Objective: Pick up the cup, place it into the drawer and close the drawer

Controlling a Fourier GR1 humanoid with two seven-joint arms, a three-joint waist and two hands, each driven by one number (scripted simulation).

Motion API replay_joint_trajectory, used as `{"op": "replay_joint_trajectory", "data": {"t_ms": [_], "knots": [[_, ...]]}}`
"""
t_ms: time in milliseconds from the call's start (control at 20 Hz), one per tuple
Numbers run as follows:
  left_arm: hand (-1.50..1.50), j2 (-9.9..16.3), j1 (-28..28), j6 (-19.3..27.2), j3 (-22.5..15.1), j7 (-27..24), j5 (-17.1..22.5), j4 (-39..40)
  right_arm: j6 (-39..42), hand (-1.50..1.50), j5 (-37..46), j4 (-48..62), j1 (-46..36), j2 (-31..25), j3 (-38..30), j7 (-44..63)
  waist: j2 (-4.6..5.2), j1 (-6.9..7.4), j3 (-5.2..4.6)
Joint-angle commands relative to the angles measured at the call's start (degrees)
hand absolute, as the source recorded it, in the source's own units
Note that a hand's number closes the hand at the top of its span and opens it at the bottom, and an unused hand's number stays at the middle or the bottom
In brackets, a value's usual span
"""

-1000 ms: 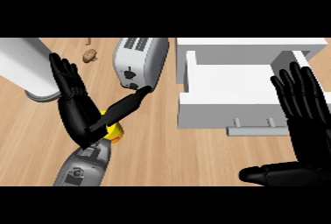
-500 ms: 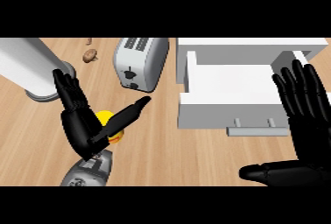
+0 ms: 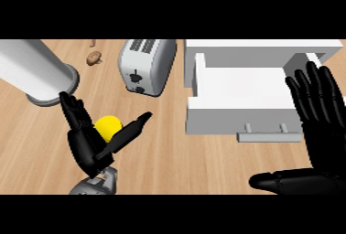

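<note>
A yellow cup point(image 3: 108, 126) lies on the wooden counter, partly hidden behind my left hand point(image 3: 90, 141). That hand is open, its fingers straight up on the cup's left and its thumb stretched out to the cup's right. The white drawer point(image 3: 247, 114) stands pulled open at the right, its grey handle point(image 3: 269, 135) facing me and nothing showing inside. My right hand point(image 3: 320, 119) is open with fingers up at the view's right edge, over the drawer's right side.
A silver toaster point(image 3: 145, 65) stands behind the cup. A large white cylinder point(image 3: 37, 73) stands at the left. A small brown object point(image 3: 94, 56) lies at the back between them.
My left hand has drawn back toward me. More of the yellow cup now shows between its fingers and thumb. The right hand has barely moved.
</note>
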Motion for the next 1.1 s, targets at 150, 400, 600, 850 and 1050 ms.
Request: {"op": "replay_joint_trajectory", "data": {"t_ms": [150, 400, 600, 850, 1050], "knots": [[-1.5, 0.0, -0.2, 2.1, 3.1, -11.2, 11.0, 7.9, 1.1, -1.5, -1.0, 5.0, -1.9, -0.2, -1.7, -2.4, 0.1, -0.03, -0.02], [-1.5, 0.0, 7.0, -1.1, 2.3, -19.6, 18.4, 6.8, 0.5, -1.5, -0.4, 0.8, -0.7, 0.2, -0.2, 1.2, 0.0, 0.1, -0.01], [-1.5, 0.0, 9.6, -2.2, 1.6, -23.5, 22.2, 8.2, 2.9, -1.5, -3.6, -2.4, 1.5, -1.6, -3.0, 1.7, -0.03, 0.05, 0.0], [-1.5, 0.0, 7.9, -9.7, 7.9, -31.3, 28.6, 16.0, 1.9, -1.5, -0.7, 1.2, 0.9, 0.1, -1.2, -1.0, 0.01, 0.08, -0.01], [-1.5, 0.0, 2.3, -11.5, 10.0, -36.0, 34.4, 23.9, 0.4, -1.5, -0.6, 1.2, -1.8, 1.2, -0.3, 1.0, 0.04, 0.01, -0.02]]}}
